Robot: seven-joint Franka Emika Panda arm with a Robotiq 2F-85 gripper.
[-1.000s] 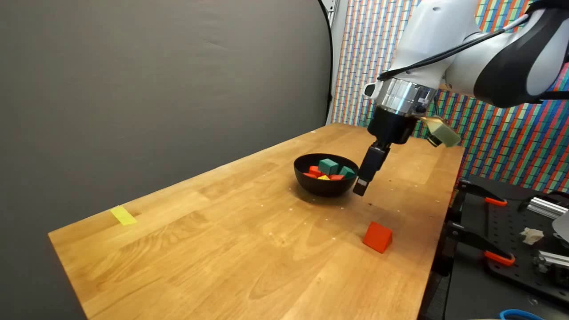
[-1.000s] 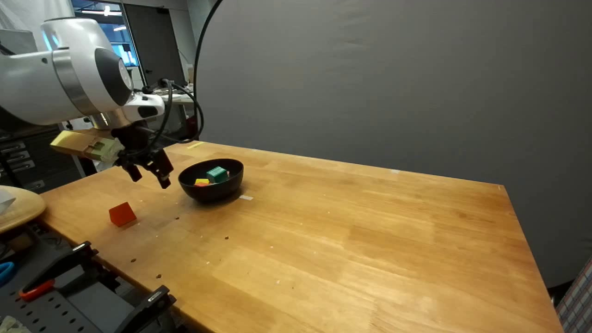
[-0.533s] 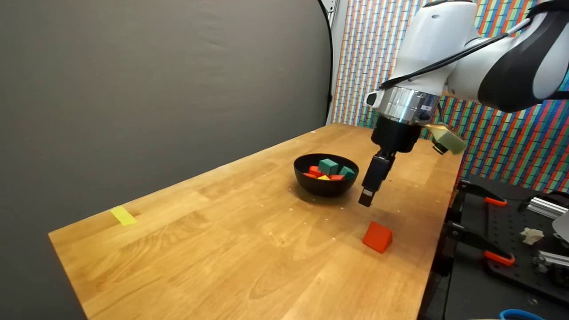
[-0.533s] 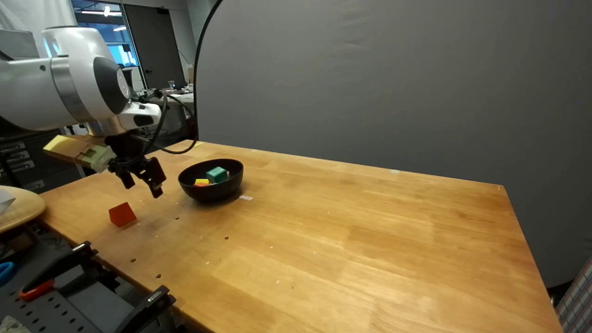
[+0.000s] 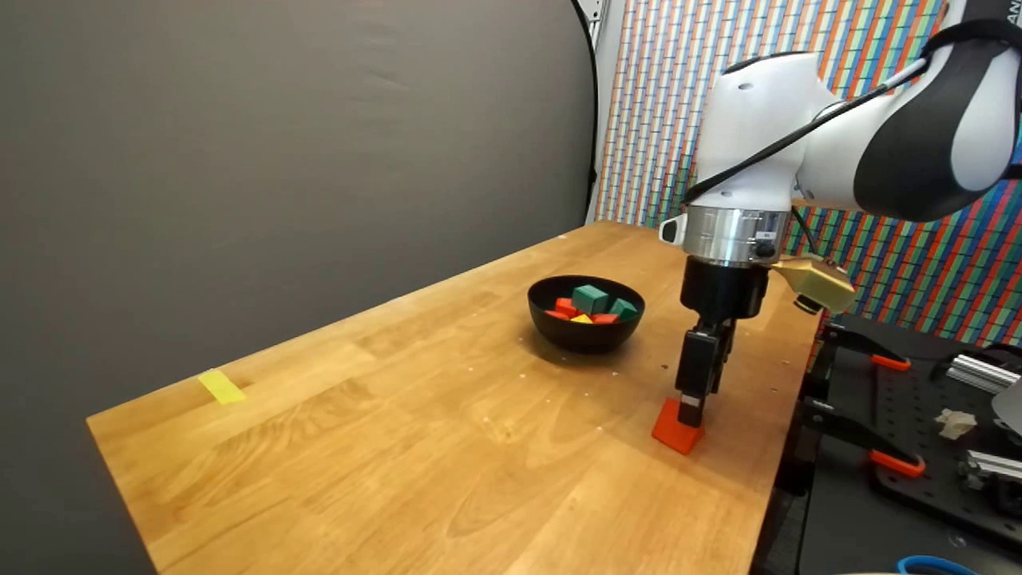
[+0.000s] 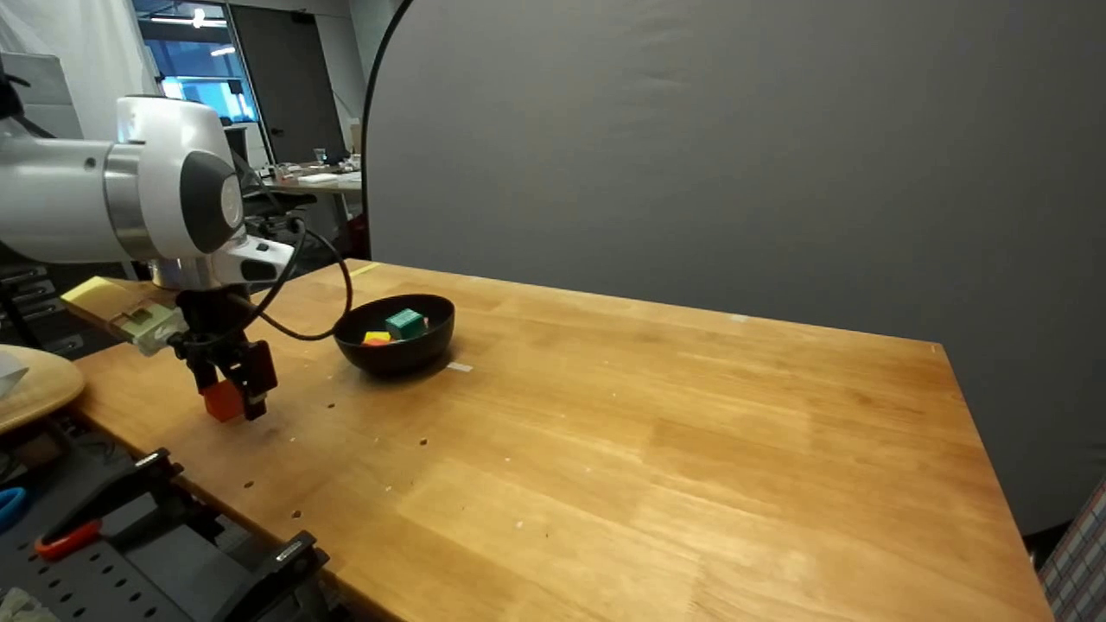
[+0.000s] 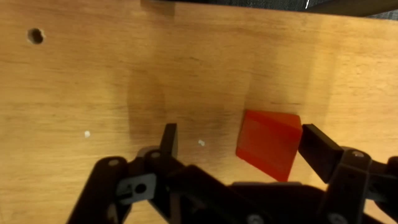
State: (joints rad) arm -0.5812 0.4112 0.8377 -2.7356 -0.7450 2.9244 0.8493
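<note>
What bothers me most is the off-centre fit. The solid red wedge-shaped block point(image 7: 269, 143), wood or plastic as far as I can judge, sits on the pale brown wooden table point(image 5: 399, 447), between the two fingers of the black jointed gripper point(image 7: 240, 133) but crowded towards one of them. If I squeezed from here, I'd expect the nearer finger to shove or twist it before the far one arrived, and its slanting faces could let it slip out of a grip. Dropping lower uncentred might catch a fingertip on its top. The table's edge runs near, too, so a hard nudge that way could lose it over the side.

As for the gripper, its fingers are spread wide and nothing is clamped. In the wrist view, the right-hand finger is against the block's edge or just beside it; I can't tell whether they touch. The opposite finger stands well apart from it. Farther off is the round black bowl point(image 5: 587, 339) with green, red and yellow blocks inside.
</note>
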